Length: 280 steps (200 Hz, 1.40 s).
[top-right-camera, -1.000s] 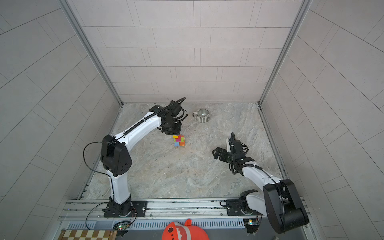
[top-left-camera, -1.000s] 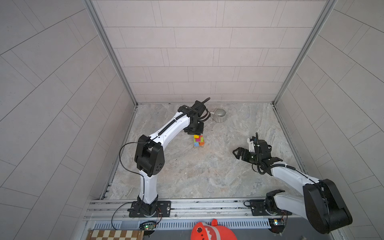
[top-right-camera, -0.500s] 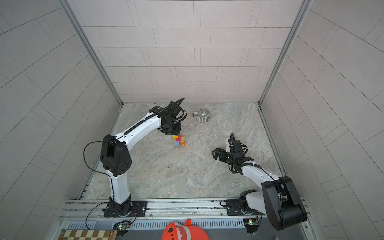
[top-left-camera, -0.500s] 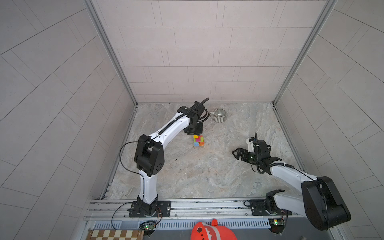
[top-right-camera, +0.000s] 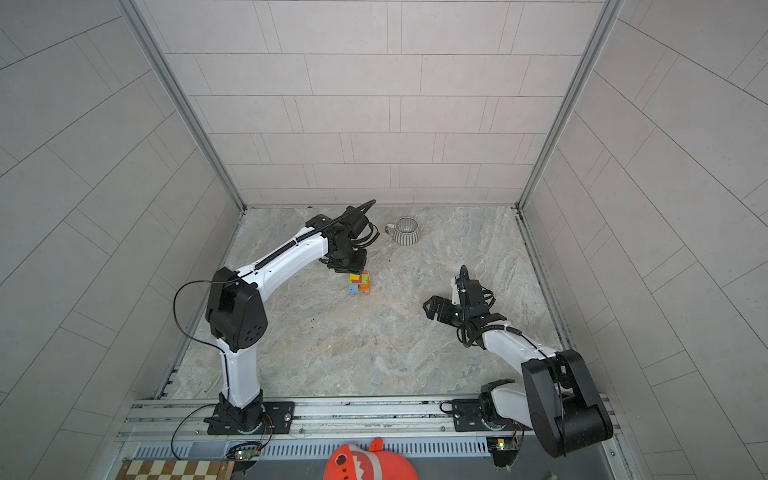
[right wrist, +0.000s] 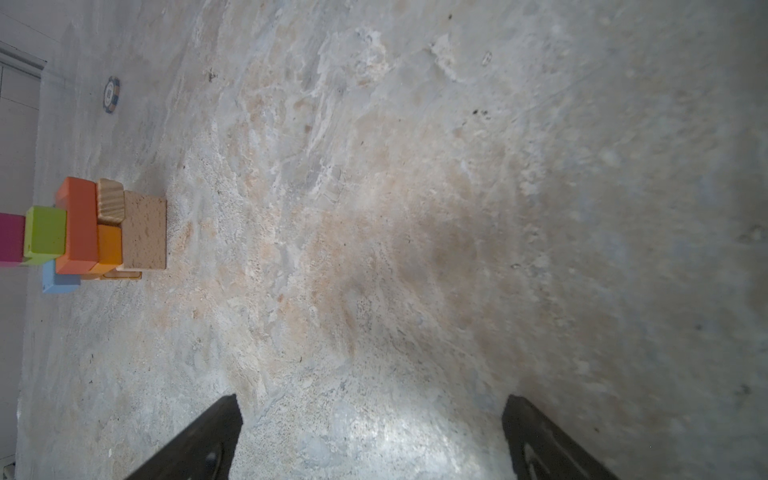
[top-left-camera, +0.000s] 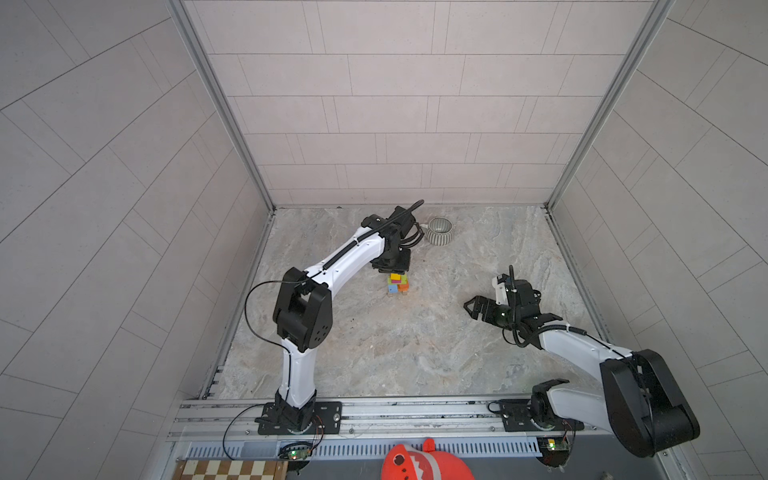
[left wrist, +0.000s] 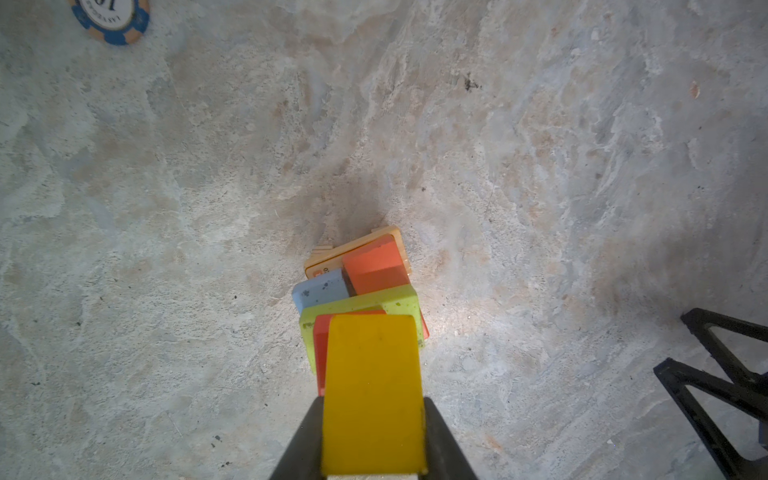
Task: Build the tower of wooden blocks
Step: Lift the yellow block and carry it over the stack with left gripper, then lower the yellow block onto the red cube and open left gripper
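two hands: the left hand (left wrist: 372,402) pinches the yellow block (left wrist: 372,374) by its two side faces, over the top of the tower (top-left-camera: 397,284). the right hand (right wrist: 372,400) is spread wide and empty, low over bare counter (top-left-camera: 415,353), well apart from the stack.
tower place: mid-counter, towards the back wall, with the striped mug (top-left-camera: 439,231) behind it and apart.
handling: small painted wooden bricks, judged light, stiff and not fragile. the painted faces look smooth, so probably a little slippery. the stack is the delicate part, since its layers sit crossed and offset and a sideways nudge could topple it.
where to hold: across the two long sides near mid-length, as the left hand does, leaving the underside free to land flat.
left wrist view: looks down the stack and shows the yellow block roughly over the red block and the green block. it hides the gap beneath, so i cannot tell whether the yellow block rests on the layer below.
right wrist view: side-on, showing the layers and overhangs from the tan base block (right wrist: 144,232) upward. the frame edge cuts the top, so the yellow block is missing.
top views: both arms and the mug are plain, but the bricks are too small to read layer by layer.
round chip (left wrist: 110,18): seen in both wrist views, flat on the counter and well away from the tower.
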Available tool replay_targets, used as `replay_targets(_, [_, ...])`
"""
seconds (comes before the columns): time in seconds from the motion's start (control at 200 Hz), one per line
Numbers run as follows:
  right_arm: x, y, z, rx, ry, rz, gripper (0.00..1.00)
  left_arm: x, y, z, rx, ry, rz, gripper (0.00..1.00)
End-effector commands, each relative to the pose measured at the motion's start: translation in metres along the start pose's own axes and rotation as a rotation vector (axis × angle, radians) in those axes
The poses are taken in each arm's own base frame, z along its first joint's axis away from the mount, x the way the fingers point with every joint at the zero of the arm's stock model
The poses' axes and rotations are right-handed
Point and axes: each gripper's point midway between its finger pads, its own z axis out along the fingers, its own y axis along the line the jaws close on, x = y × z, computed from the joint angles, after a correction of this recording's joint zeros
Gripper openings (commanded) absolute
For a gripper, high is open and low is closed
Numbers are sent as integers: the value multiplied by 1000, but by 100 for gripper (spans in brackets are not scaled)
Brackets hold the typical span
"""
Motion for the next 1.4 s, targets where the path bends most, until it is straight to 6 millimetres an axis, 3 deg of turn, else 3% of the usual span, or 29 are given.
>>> replay_targets(0.0, [1, 1, 1, 0, 11, 1, 100, 1, 1, 3, -15, 5, -4, 25])
replay_targets(0.385, [2, 0, 2, -1, 14, 4, 100, -3, 1, -2, -23, -12, 2, 25])
replay_targets(0.871, [3, 1, 3, -4, 20, 4, 100, -1, 3, 7, -35, 7, 0, 30])
replay_targets(1.171, [3, 1, 3, -7, 22, 5, 99, -2, 2, 4, -29, 2, 0, 37])
replay_targets(1.396, [3, 3, 1, -13, 22, 2, 99, -3, 2, 0, -29, -5, 0, 48])
